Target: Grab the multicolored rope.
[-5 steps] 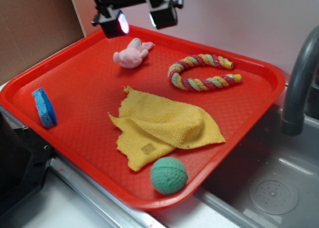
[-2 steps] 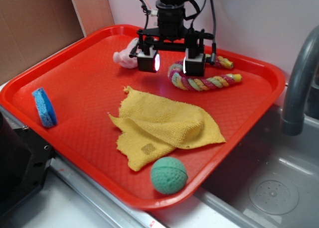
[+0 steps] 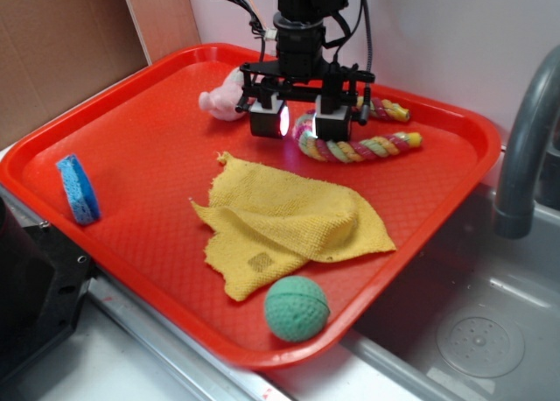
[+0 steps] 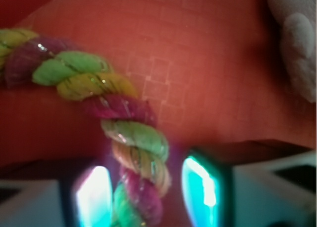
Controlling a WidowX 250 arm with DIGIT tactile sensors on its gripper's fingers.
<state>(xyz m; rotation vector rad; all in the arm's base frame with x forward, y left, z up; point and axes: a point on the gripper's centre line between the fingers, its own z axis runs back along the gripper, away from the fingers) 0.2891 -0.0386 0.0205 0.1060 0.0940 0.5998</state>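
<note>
1. The gripper (image 3: 300, 121) stands low over the red tray (image 3: 131, 147), toward the tray's 12 o'clock rim, its jaws spread.
2. The multicolored rope (image 3: 363, 147) lies flat on the tray; its bend passes between the two glowing fingers (image 4: 203, 190), as the wrist view shows, with a gap on either side.
3. The pink plush toy (image 3: 220, 102) lies just beside the gripper at 9 o'clock; the yellow cloth (image 3: 293, 221) lies near at 6 o'clock.
4. Risk: the rope's thick, rounded twist may squirm sideways if the jaws close too high on it, and the grasp would be lost.
5. Risk: drift toward 9 o'clock would likely snag the toy.
</note>
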